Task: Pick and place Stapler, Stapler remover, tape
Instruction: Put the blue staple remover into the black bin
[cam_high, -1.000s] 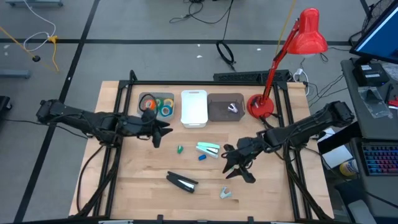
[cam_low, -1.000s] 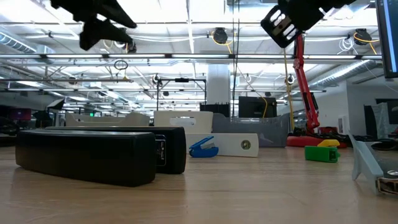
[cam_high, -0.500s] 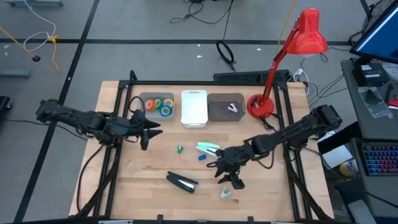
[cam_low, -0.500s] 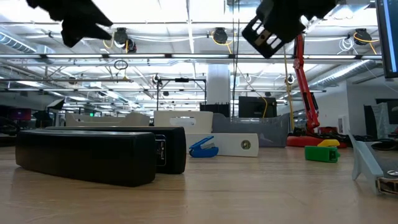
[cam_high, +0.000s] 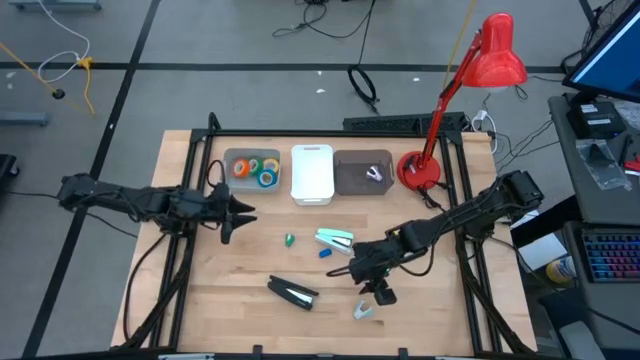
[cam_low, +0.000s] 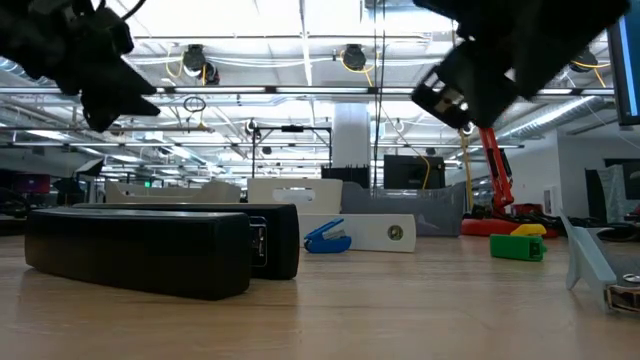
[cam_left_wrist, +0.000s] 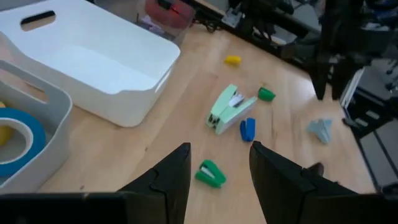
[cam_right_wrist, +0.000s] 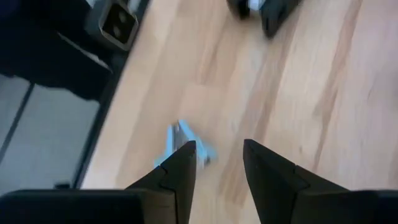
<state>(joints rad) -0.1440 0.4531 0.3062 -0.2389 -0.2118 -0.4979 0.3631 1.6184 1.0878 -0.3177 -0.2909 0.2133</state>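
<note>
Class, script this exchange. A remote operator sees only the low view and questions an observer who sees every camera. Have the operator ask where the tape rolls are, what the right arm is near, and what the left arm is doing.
Operator: From table height I can't see into the bins. Where are the tape rolls?
Observer: The tape rolls lie inside the grey bin, the leftmost of three.
Operator: What is the dark arm at my upper right near?
Observer: That is the right pincer, open, hanging close by the pale blue staple remover.
Operator: And the left arm?
Observer: The left pincer is open and empty, in front of the grey bin.
</note>
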